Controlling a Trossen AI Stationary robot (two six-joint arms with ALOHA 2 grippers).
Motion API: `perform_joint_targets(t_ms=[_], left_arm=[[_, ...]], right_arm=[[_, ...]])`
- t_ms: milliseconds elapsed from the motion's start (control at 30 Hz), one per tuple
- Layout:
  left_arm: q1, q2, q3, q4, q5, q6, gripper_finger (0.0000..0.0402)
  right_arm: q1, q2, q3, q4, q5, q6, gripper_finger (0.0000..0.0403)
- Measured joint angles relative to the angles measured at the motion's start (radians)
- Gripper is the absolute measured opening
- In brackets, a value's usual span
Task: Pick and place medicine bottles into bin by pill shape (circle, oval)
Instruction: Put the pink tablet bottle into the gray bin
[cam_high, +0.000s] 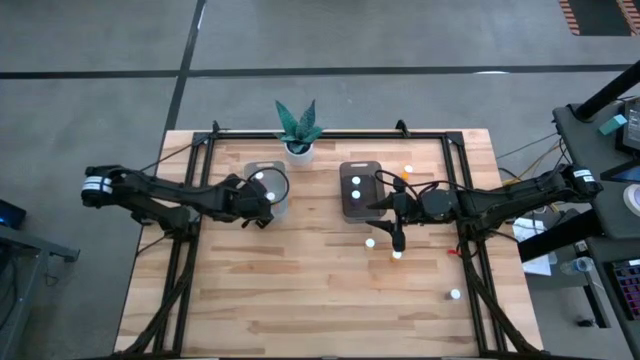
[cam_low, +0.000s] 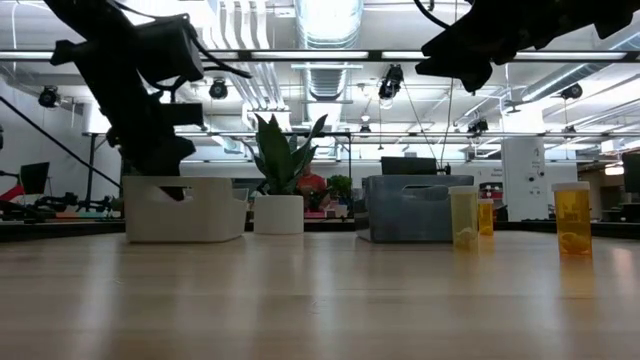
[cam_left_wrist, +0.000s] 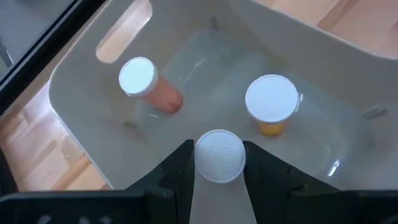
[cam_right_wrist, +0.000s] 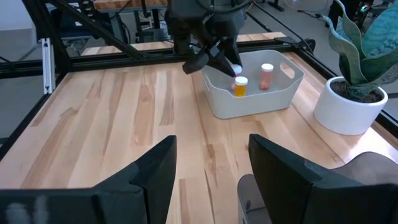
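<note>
Left tool (cam_left_wrist: 217, 163) is clamped on a white-capped bottle (cam_left_wrist: 218, 155) over the pale tub (cam_high: 280, 196), at about 11 o'clock on the desk (cam_high: 300, 300); let go here, it may land on the two bottles (cam_left_wrist: 271, 102) already inside and tip them. The held bottle stands upright, long axis vertical, cap up. Right tool (cam_right_wrist: 211, 163), fingers apart and empty, waits beside the dark tub (cam_high: 360, 190) at about 1 o'clock.

My left claw (cam_left_wrist: 217, 163) sits left of centre in the high view, clamped on a white-capped bottle (cam_left_wrist: 219, 155). My right claw (cam_right_wrist: 208, 168) hangs right of centre, fingers spread.
</note>
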Motion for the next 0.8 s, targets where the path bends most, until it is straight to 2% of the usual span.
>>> perform_joint_targets(t_ms=[533,800], left_arm=[[0.0,-0.009,0.0,0.011,0.013,0.0,0.0104],[0.0,-0.009,0.0,0.011,0.016,-0.006,0.0161]], right_arm=[[0.0,0.0,0.0,-0.01,0.0,0.0,0.0192],[0.0,0.0,0.0,-0.016,0.0,0.0,0.0192]])
